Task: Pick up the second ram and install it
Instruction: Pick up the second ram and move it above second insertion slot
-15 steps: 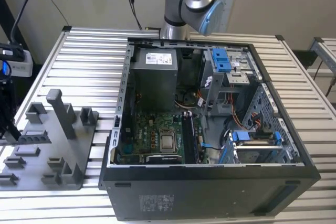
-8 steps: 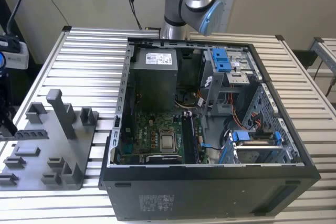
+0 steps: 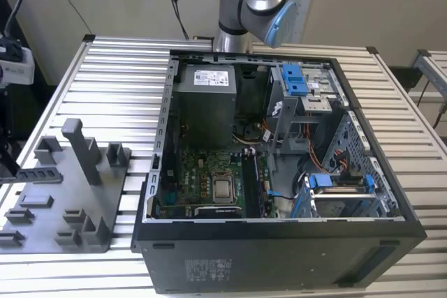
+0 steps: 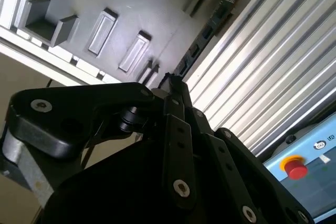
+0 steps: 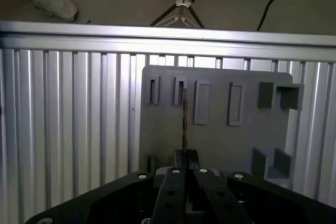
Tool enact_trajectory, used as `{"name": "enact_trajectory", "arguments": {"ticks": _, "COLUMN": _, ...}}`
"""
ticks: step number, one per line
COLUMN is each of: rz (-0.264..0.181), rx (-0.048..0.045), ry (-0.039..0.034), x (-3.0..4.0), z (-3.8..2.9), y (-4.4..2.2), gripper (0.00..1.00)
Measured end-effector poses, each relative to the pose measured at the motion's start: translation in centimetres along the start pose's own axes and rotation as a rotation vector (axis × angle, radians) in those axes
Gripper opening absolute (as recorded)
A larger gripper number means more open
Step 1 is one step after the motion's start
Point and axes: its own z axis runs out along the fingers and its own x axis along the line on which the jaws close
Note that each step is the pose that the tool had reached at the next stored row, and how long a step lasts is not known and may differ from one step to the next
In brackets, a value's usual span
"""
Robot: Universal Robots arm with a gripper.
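Observation:
My gripper [image 5: 185, 156] is shut on one end of the second ram [image 5: 185, 119], a thin dark stick seen edge-on in the first wrist view. The second wrist view shows the ram [image 4: 206, 31] running out from the fingertips [image 4: 171, 82], with black chips along it. It hangs just above the grey tray [image 5: 220, 145]. In the exterior view the ram [image 3: 40, 174] lies level over the tray [image 3: 63, 207], at the exterior view's left edge, with the gripper [image 3: 8, 167] dark beside it. The open computer case [image 3: 279, 235] sits to the exterior view's right, its motherboard [image 3: 209, 179] exposed.
A tall grey post [image 3: 82, 150] and several low blocks and slots stand on the tray. The case holds a power supply [image 3: 206, 102] and blue-clipped drive cages [image 3: 335, 193]. The ribbed metal table [image 3: 119, 82] carries it all. A red stop button [image 4: 295, 168] shows beyond the table.

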Motion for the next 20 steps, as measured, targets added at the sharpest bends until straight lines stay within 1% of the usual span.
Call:
{"name": "enact_trajectory", "arguments": {"ticks": 7, "rz": 0.000, "rx": 0.0000, "ry": 0.0000, "x": -0.02, "z": -1.27, "y": 0.01, "gripper": 0.12}}
{"name": "enact_trajectory", "arguments": {"ticks": 14, "rz": 0.000, "rx": 0.0002, "ry": -0.0001, "x": -0.04, "z": -2.10, "y": 0.01, "gripper": 0.12}}
{"name": "enact_trajectory", "arguments": {"ticks": 17, "rz": 0.000, "rx": 0.0000, "ry": 0.0000, "x": -0.05, "z": -2.75, "y": 0.02, "gripper": 0.12}}
{"name": "enact_trajectory", "arguments": {"ticks": 20, "rz": 0.000, "rx": 0.0001, "ry": 0.0000, "x": -0.06, "z": -3.23, "y": 0.02, "gripper": 0.12}}
